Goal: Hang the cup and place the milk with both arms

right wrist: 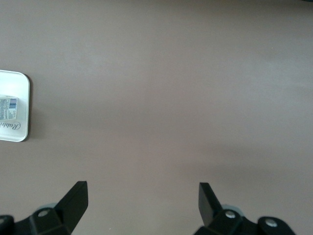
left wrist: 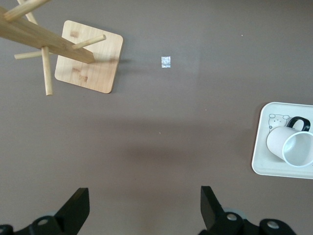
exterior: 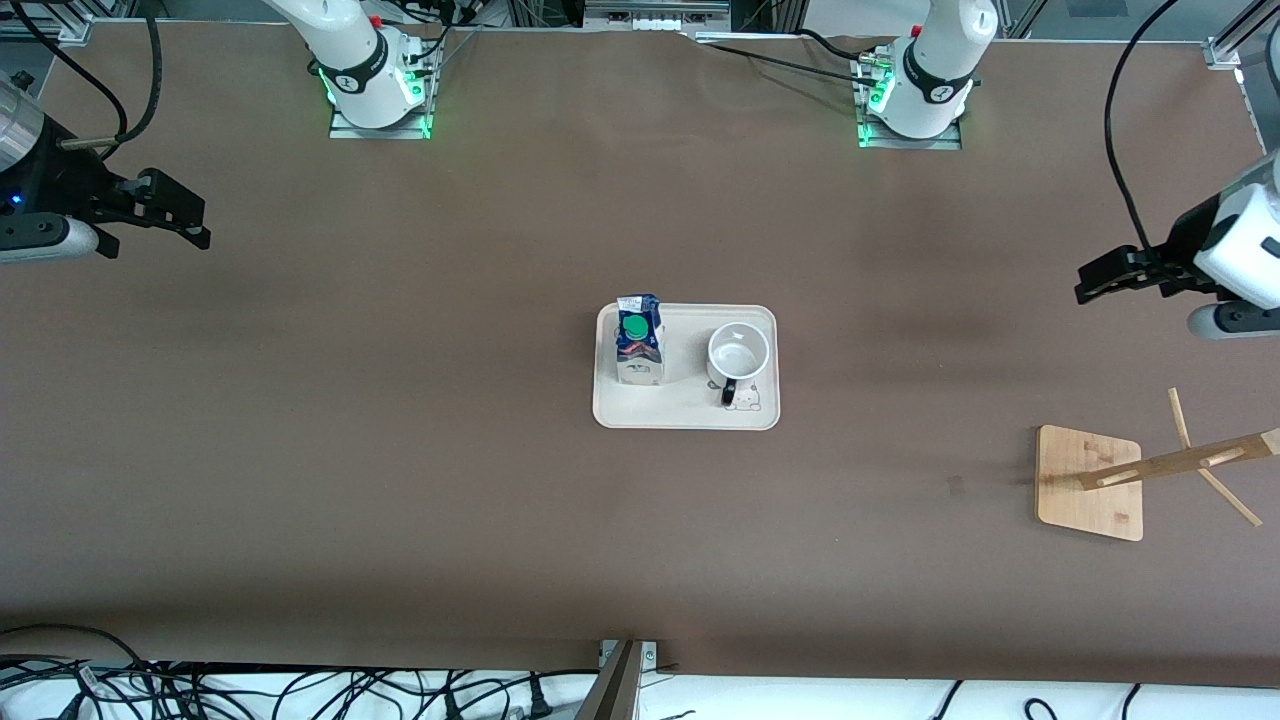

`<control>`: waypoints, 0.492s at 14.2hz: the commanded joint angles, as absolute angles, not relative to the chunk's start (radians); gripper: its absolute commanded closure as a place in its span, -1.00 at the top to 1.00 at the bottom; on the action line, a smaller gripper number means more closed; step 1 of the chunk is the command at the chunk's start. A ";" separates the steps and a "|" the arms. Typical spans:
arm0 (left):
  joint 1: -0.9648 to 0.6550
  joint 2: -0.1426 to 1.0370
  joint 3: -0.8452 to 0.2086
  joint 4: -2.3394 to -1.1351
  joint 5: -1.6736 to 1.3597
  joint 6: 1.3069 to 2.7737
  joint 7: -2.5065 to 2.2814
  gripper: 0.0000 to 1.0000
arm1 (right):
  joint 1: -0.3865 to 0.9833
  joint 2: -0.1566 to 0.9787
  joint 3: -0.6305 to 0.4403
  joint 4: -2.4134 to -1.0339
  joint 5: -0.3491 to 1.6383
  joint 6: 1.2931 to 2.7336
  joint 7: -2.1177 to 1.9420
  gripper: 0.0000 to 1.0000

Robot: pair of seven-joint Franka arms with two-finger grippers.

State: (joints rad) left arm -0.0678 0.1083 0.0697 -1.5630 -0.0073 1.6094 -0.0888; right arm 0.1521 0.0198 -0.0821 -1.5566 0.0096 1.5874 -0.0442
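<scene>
The white cup (exterior: pixel 738 354) with a black handle stands upright on a cream tray (exterior: pixel 690 412) at the table's middle; it also shows in the left wrist view (left wrist: pixel 292 146). The milk carton (exterior: pixel 639 340), dark blue top and green cap, stands on the same tray toward the right arm's end; a strip of its printed side shows in the right wrist view (right wrist: pixel 8 108). My left gripper (exterior: pixel 1093 282) is open and empty over bare table at the left arm's end, also seen in its wrist view (left wrist: pixel 144 203). My right gripper (exterior: pixel 190 222) is open and empty over bare table at the right arm's end, also seen in its wrist view (right wrist: pixel 143 198).
A wooden cup rack (exterior: pixel 1160 468) with pegs on a square base stands at the left arm's end, nearer the front camera than the left gripper; it shows in the left wrist view (left wrist: pixel 88 56). Cables lie along the table's front edge. The tray shows in both wrist views (left wrist: pixel 260 147) (right wrist: pixel 19 81).
</scene>
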 commanded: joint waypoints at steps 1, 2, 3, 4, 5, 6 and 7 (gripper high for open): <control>-0.055 0.120 0.075 -1.536 0.006 1.589 -0.057 1.00 | 0.140 0.020 -0.071 -1.554 0.014 1.580 -0.034 1.00; -0.051 0.120 0.078 -1.534 0.005 1.591 -0.058 1.00 | 0.140 0.020 -0.072 -1.552 0.014 1.578 -0.035 1.00; -0.049 0.123 0.078 -1.532 0.003 1.589 -0.058 1.00 | 0.140 0.020 -0.072 -1.551 0.014 1.578 -0.034 1.00; -0.048 0.124 0.078 -1.532 0.002 1.589 -0.058 1.00 | 0.138 0.020 -0.074 -1.548 0.015 1.586 -0.034 1.00; -0.048 0.124 0.078 -1.532 0.002 1.591 -0.055 1.00 | 0.132 0.021 -0.075 -1.546 0.020 1.598 -0.040 1.00; -0.045 0.124 0.078 -1.535 0.002 1.597 -0.049 1.00 | 0.130 0.032 -0.075 -1.545 0.037 1.632 -0.040 1.00; -0.043 0.123 0.071 -1.536 0.012 1.601 -0.034 1.00 | 0.130 0.046 -0.077 -1.543 0.061 1.669 -0.046 1.00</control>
State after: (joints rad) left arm -0.0505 0.1107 0.0803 -1.5629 -0.0070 1.6101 -0.0701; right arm 0.1455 0.0230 -0.0827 -1.5572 0.0232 1.6244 -0.0435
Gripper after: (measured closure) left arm 0.000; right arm 0.000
